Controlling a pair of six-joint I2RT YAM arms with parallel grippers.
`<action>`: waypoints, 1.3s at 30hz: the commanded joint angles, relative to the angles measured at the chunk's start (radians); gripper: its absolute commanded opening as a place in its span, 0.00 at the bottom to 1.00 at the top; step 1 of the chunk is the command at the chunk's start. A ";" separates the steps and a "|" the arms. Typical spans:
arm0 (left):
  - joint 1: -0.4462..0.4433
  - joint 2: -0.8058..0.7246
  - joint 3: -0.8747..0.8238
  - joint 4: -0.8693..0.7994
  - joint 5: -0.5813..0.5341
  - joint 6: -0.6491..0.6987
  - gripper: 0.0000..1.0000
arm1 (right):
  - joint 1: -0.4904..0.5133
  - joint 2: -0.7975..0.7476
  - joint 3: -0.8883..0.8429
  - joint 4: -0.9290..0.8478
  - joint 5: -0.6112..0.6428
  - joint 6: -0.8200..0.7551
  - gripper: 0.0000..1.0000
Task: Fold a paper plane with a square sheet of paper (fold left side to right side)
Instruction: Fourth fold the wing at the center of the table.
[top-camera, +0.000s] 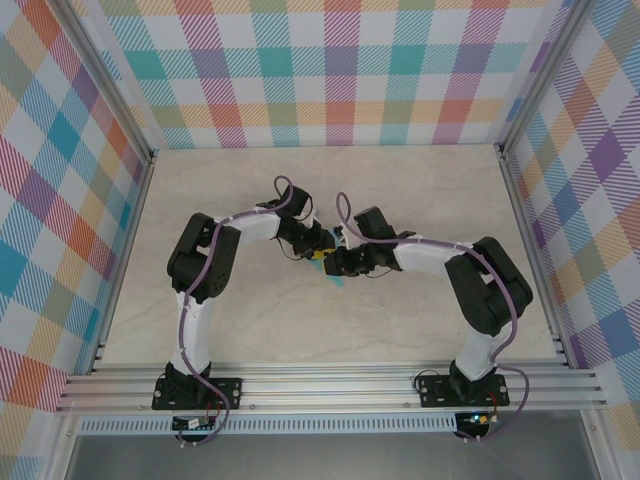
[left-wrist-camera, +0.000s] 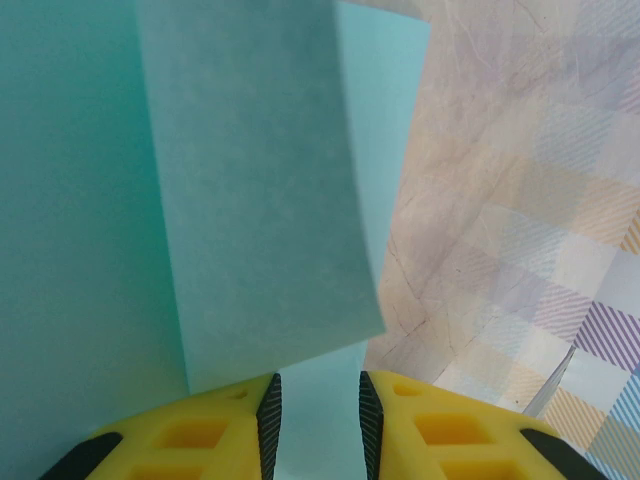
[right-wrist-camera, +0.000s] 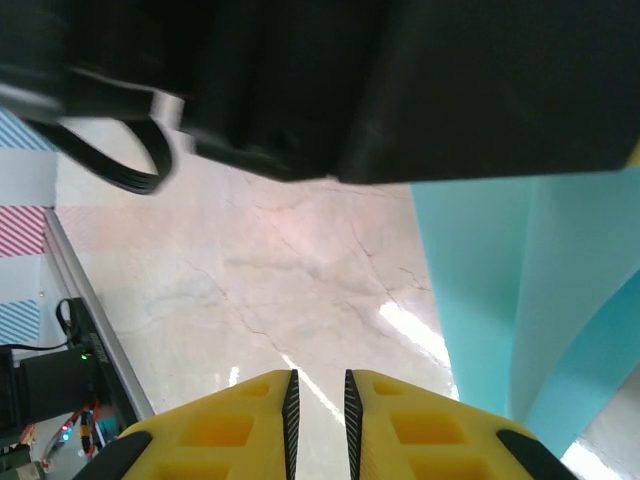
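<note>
My left jaws stand a little apart, part shut, close over the square sheet of paper (left-wrist-camera: 250, 200). The sheet sits near the middle of the bench (top-camera: 420, 190), folded, with one flap doubled over itself, and turquoise shows through their gap. My right jaws are released, barely parted, just beside the sheet's edge. Bare bench shows between them and they hold nothing.

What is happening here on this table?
Two robot arms are folding a turquoise paper in the middle of the table. The paper already lies in layers, partly folded. The left tool sits over it, jaws a little apart; the right tool, beside it, holds nothing.
</note>
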 joint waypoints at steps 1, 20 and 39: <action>-0.007 0.036 -0.038 -0.056 -0.078 -0.001 0.29 | -0.001 0.046 0.048 -0.042 -0.002 -0.041 0.20; -0.007 0.035 -0.035 -0.058 -0.083 0.000 0.29 | 0.000 0.088 0.040 -0.124 0.047 -0.070 0.20; -0.004 0.038 -0.031 -0.067 -0.087 0.001 0.29 | 0.001 0.073 -0.027 -0.236 0.027 -0.132 0.15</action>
